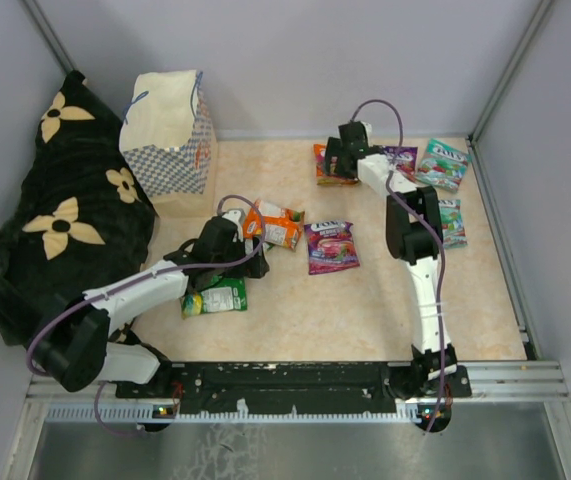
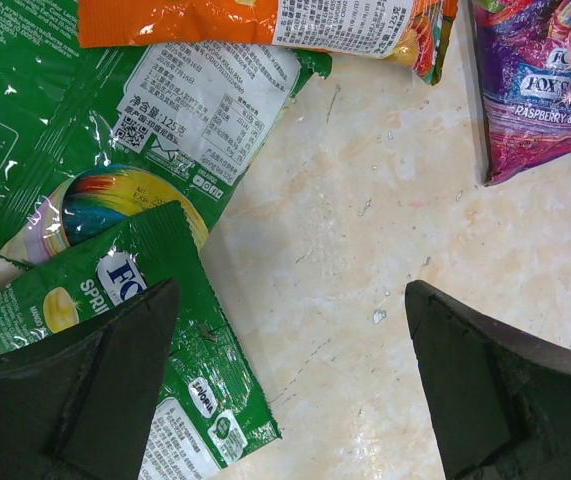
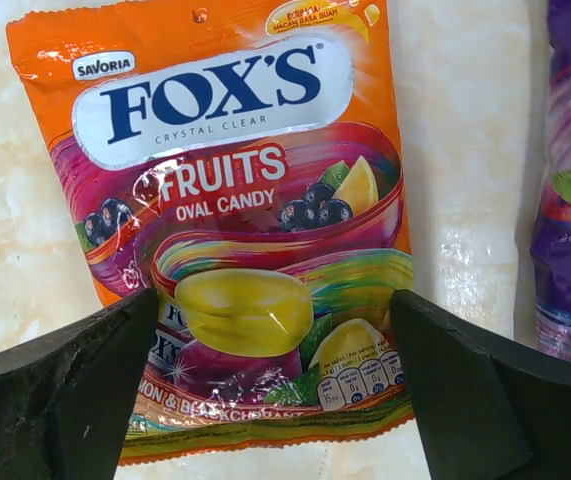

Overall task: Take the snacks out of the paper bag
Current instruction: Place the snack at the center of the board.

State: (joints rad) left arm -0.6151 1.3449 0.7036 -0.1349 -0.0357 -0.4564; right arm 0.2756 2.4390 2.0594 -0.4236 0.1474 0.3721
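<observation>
Paper bag upright, snacks lying flat

Bright, even light falls from above, and shadows on the table are soft. Glare streaks the green pouch and the orange pouch, though their print reads sharp. My fingers loom dark and slightly blurred along the bottom edges.

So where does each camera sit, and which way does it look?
Top: high behind the robot, looking down on table, paper bag; left arm, right arm show.
Left wrist: facing down at green pouches; open left gripper shows.
Right wrist: facing down at orange pouch; open right gripper shows.
Top and left wrist share the purple pouch.
</observation>
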